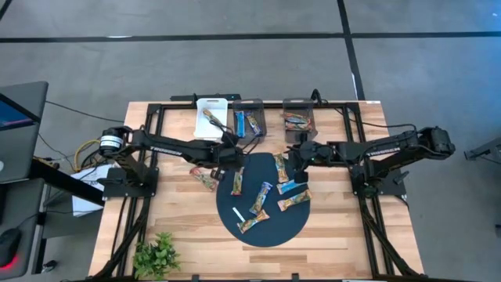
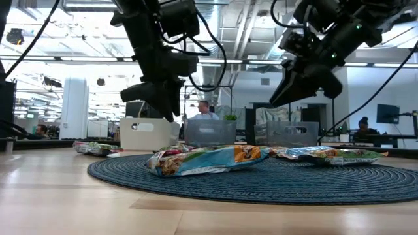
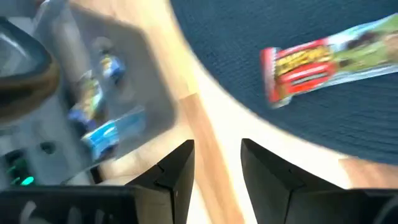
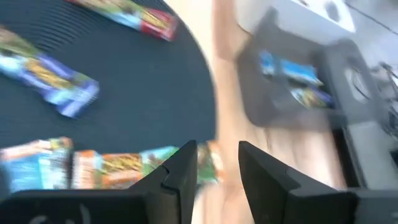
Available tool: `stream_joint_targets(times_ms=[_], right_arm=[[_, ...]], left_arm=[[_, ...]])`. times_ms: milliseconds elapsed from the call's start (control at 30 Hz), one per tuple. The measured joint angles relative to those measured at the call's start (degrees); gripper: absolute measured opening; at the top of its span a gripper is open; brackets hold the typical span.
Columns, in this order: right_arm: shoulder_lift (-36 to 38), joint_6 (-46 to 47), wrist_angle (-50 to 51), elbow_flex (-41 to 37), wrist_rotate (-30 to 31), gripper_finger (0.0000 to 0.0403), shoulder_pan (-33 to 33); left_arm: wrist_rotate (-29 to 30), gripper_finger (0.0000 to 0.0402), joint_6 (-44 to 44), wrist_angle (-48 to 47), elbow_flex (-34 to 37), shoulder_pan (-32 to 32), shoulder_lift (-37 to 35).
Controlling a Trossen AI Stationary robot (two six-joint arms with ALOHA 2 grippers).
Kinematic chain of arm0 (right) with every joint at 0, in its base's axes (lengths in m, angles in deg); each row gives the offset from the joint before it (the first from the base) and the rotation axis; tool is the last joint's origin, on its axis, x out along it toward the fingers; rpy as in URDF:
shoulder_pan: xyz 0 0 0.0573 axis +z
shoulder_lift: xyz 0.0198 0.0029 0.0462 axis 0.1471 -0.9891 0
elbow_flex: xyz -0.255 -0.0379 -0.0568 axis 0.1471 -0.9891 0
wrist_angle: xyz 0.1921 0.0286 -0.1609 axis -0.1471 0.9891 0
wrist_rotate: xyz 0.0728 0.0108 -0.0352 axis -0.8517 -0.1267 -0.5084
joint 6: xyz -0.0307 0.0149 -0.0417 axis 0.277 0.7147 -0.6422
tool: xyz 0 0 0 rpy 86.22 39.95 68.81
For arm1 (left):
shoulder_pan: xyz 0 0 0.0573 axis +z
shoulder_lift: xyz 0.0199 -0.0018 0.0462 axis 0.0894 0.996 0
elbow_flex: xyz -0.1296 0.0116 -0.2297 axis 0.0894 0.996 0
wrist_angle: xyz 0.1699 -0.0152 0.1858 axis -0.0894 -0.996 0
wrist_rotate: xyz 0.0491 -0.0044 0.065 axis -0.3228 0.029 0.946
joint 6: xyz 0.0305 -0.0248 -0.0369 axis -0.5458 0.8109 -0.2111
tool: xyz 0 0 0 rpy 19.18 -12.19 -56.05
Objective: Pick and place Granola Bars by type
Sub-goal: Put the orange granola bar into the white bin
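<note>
The wooden surface (image 1: pixel 180 227) carries a dark round woven mat (image 1: pixel 270 227), and most of the granola bars (image 1: pixel 261 197) lie scattered on that mat, below and between the two end effectors.

Two grey bins stand at the far edge of the surface. The left bin (image 1: pixel 249 119) sits just beyond the left end effector (image 1: pixel 233 157) and holds blue-wrapped bars (image 3: pixel 99 134). The right bin (image 1: pixel 298 119) sits just beyond the right end effector (image 1: pixel 296 155) and holds orange-brown bars. A white container (image 1: pixel 210 119) stands beside the left bin, on its outer side.

The left end effector hangs above the surface at the mat's far rim, off the surface. Its two fingers (image 3: pixel 177 174) stand apart with bare wood showing in the gap, and nothing is between them. A red-ended bar (image 3: pixel 311 62) lies on the mat ahead of it, not touching it.

The right end effector hangs at the mat's far rim on the other side, also clear of the surface. Its fingers (image 4: pixel 180 174) stand apart and hold nothing. An orange and green bar (image 4: pixel 118 168) lies on the mat close beside its fingertips, and a blue bar (image 4: pixel 53 78) lies farther off.

One bar (image 1: pixel 205 179) lies on the bare wood outside the mat, near the left end effector. A thin white stick (image 1: pixel 239 215) rests on the mat, well away from both. A small green plant (image 1: pixel 156 254) stands at the near left corner.
</note>
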Motion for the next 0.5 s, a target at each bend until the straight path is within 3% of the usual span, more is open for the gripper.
stream_joint_targets(times_ms=[100, 300, 400, 500], right_arm=[[0.0, 0.3, 0.7, 0.0, 0.4, 0.0111, 0.0], [0.0, 0.3, 0.9, 0.0, 0.4, 0.0111, 0.1], [0.0, 0.8, 1.5, 0.0, 0.3, 0.0111, 0.1], [0.0, 1.2, 2.2, 0.0, 0.2, 0.0111, 0.1]], left_arm=[[1.0, 0.0120, -1.1, -1.5, 0.0, -0.1, 0.0], [14.2, 0.0111, 7.6, -12.1, 0.0, -1.6, -2.2], [14.7, 0.0110, 16.7, -21.5, 0.0, -2.7, -5.5], [11.4, 0.0110, 25.6, -29.8, 0.0, -3.6, -9.9]])
